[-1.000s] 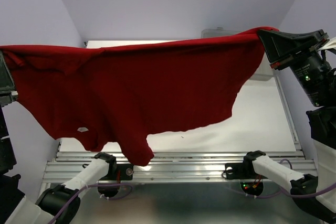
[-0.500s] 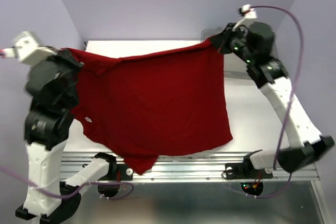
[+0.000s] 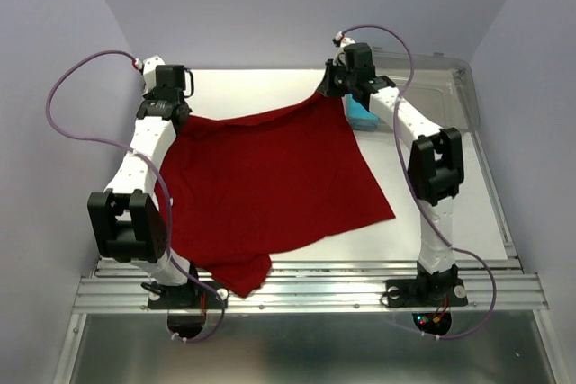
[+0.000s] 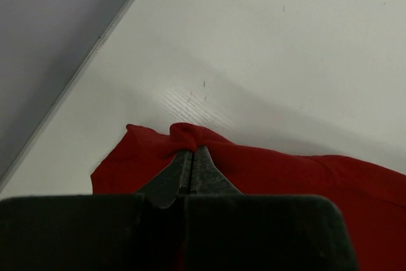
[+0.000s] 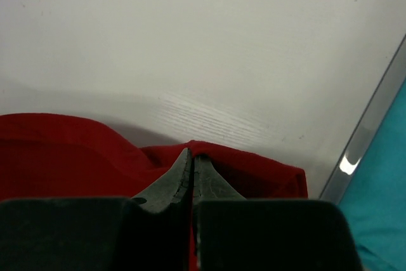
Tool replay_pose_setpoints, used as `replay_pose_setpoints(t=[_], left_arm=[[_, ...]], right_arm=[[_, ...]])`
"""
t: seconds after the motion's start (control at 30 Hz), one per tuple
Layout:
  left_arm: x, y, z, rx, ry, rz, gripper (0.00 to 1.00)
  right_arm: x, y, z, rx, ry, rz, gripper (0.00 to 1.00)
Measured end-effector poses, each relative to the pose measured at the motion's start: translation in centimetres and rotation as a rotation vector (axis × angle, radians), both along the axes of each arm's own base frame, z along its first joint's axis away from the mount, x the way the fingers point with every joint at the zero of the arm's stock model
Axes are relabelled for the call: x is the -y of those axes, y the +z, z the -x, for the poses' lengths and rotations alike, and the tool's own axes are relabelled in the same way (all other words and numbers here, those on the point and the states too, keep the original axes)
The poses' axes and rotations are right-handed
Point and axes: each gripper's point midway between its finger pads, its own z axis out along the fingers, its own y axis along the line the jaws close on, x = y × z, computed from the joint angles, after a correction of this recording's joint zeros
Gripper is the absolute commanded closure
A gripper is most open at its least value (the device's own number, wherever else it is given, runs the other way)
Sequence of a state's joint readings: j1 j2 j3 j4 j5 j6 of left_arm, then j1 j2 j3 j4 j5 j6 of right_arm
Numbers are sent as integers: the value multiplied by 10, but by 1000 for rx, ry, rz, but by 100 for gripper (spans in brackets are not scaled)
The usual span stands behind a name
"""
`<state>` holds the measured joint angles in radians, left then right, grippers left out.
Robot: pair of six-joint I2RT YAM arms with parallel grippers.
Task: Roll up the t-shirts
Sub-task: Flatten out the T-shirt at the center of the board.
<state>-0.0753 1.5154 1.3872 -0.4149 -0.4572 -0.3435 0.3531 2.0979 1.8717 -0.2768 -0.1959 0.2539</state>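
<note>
dark red shirt (image 3: 270, 186) lies spread on the white table (image 3: 450, 213), one near fold reaching the front edge. left gripper (image 4: 192, 152) is clamped on its far left corner, right gripper (image 5: 191, 152) on its far right corner. cyan-blue roll (image 3: 363, 117) sits just beside the right gripper.

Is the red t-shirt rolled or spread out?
Spread out: the red t-shirt lies across the table, the left gripper and right gripper shut on its far corners.
</note>
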Motion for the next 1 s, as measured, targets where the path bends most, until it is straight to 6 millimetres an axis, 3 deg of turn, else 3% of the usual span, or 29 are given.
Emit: replay_pose_setpoints(t=[0.13,0.37,0.67,0.87,1.0], left_arm=[[-17,-21,-22,-33,31,31,100],[-44,-17,-81,21,60,78,100],[-73,-43,-136,4,81,108,100],[-76,-53,-156,-2,71,118,100],[-76,-52,-164,6,61,121,100]], right_arm=[[-16,-7,-35,32,17,-17,99],[-35,-3,-79,118,25,-61,99],[-41,-34,-103,159,12,-73,99],[-43,-51,-114,176,-1,-82,99],[-42,-49,-123,211,-12,-101,99]])
